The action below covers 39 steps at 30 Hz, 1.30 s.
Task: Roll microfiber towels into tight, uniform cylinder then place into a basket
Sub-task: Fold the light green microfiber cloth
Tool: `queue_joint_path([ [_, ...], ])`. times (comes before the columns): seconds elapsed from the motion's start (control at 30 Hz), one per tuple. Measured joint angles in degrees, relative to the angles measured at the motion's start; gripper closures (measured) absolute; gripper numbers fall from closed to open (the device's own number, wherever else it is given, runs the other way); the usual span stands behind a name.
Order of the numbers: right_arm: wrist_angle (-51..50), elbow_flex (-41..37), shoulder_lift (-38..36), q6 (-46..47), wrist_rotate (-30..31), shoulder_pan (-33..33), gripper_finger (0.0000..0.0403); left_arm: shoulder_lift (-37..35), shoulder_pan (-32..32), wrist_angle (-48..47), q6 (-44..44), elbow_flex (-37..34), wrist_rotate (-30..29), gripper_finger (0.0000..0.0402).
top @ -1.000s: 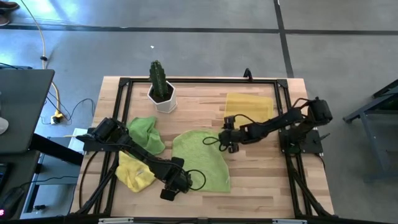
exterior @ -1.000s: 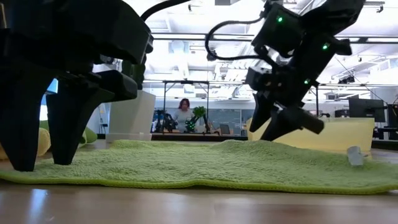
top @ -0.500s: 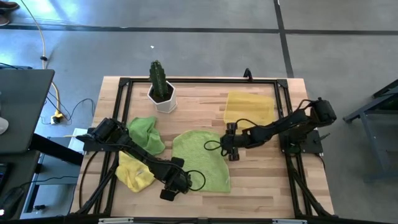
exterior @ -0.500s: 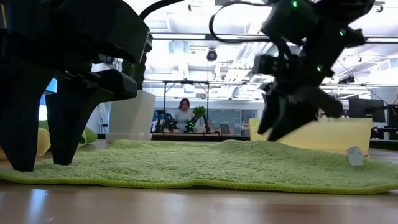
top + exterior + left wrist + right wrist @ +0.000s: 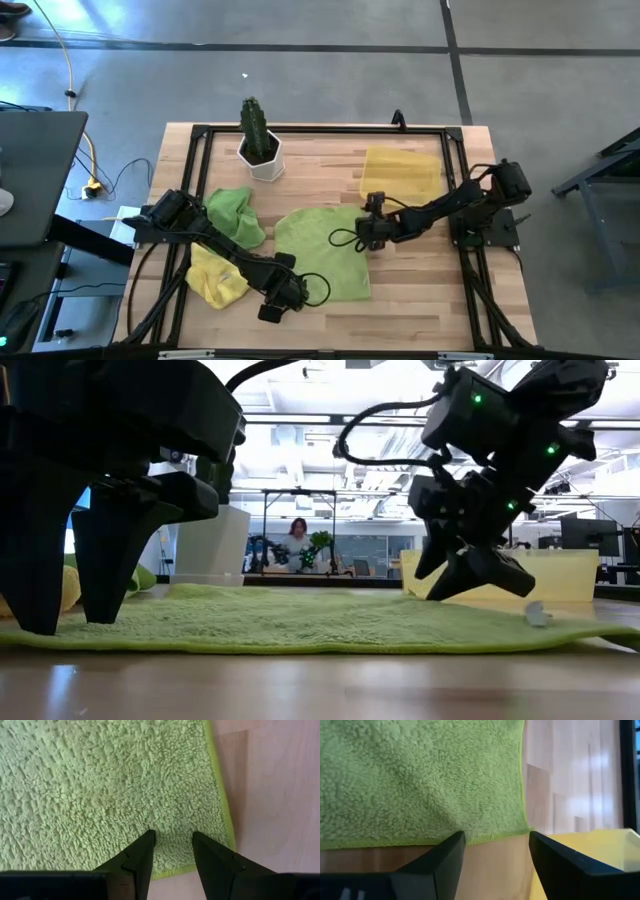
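Observation:
A lime green microfiber towel (image 5: 322, 256) lies spread flat mid-table. My left gripper (image 5: 274, 306) points straight down at its near left corner, open, with both fingertips on the pile (image 5: 172, 840). My right gripper (image 5: 366, 234) slants down at the towel's right edge, open, its fingers (image 5: 451, 851) just over the hem. A crumpled green towel (image 5: 236, 212) and a crumpled yellow towel (image 5: 214, 276) lie at the left. The translucent yellow basket (image 5: 400, 172) sits at the far right. My left gripper stands on the flat towel from above, fingers apart. Both fingertips (image 5: 149, 839) rest on the cloth a little inside its near left corner (image 5: 227, 862), which lies on the table. Nothing is pinched between them. Whether my right gripper's lower fingertip (image 5: 440, 590) touches the towel's right edge, I cannot tell.
A white pot with a green cactus (image 5: 259, 146) stands at the far left. A black frame (image 5: 330, 129) rims the wooden table. Bare wood shows between the towel and the table's right and near edges. A person sits in the room far behind.
My right gripper has sunk toward the towel's right edge, shifted a little toward the near edge and rolled slightly. The towel's right part, with its small white tag, has slid toward the table's left, and the cloth lies flatter than before.

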Motion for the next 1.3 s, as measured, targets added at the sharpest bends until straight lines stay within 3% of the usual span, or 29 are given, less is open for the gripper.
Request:
queue_joint_path([
  [0.33, -10.45, 5.46, -3.6, 10.67, -1.3, 3.57, 0.0183, 0.74, 0.51, -5.86, 4.42, 5.11, -3.35, 0.0271],
  [0.53, -9.13, 5.43, -5.46, 16.89, -12.66, 8.43, 0.0183, 0.59, 0.64, -6.21, 5.49, 8.2, -3.01, 0.0271],
  [0.63, -7.62, 5.41, -5.46, 18.17, -14.49, 12.52, 0.0183, 0.6, -0.6, -6.16, 5.13, 8.25, -1.84, 0.0271],
  [0.8, -3.33, 5.41, -5.46, 18.06, -12.82, 19.6, 0.0183, 0.55, -3.77, -6.14, 5.06, 8.24, -1.89, 0.0271],
  [0.93, -1.84, 5.41, -4.46, 18.35, -10.36, 23.9, 0.0183, 0.75, -6.17, -6.5, 5.05, 8.15, -5.68, 0.0271],
  [1.17, 3.87, 5.41, 1.16, 22.43, -9.95, 28.2, 0.0183, 3.51, -8.46, -6.44, 5.08, 8.33, -10.54, 0.0271],
  [1.3, 6.62, 5.41, 4.45, 22.36, -6.55, 29.99, 0.0183, 5.09, -8.73, -6.7, 5.06, 8.52, -12.63, 0.0271],
])
